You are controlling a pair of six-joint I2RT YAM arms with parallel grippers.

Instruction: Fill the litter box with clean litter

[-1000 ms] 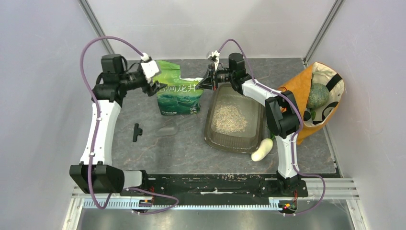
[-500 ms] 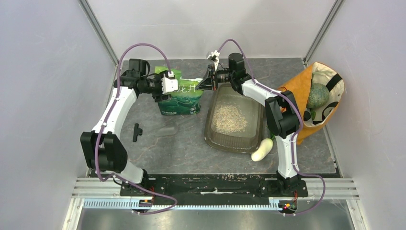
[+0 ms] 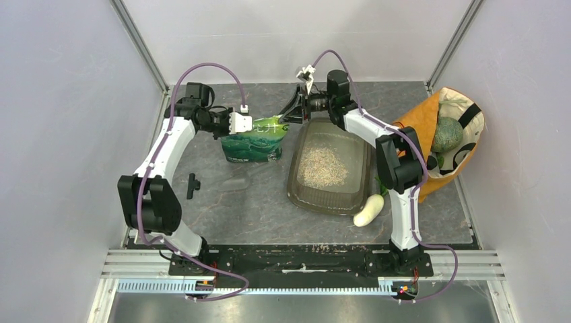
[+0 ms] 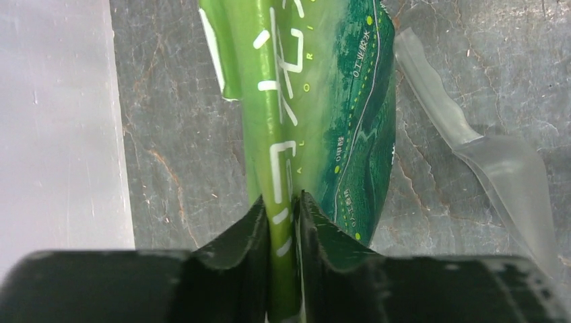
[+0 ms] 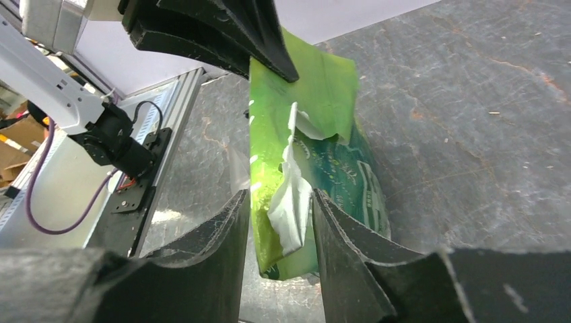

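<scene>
Litter (image 3: 322, 165) is thinly spread in the litter box (image 3: 293, 185); more is needed. The green pouch (image 3: 256, 138) is pinched by the left gripper (image 4: 283, 198), straddled by the parted right gripper (image 5: 279, 195).

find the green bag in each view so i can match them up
Top: green bag back centre-left, just left of the litter box.
Left wrist: green bag centre, pinched by the left gripper.
Right wrist: green bag centre, between the fingers of the right gripper.
Shared landmark: the left gripper on the bag's top edge.
</scene>
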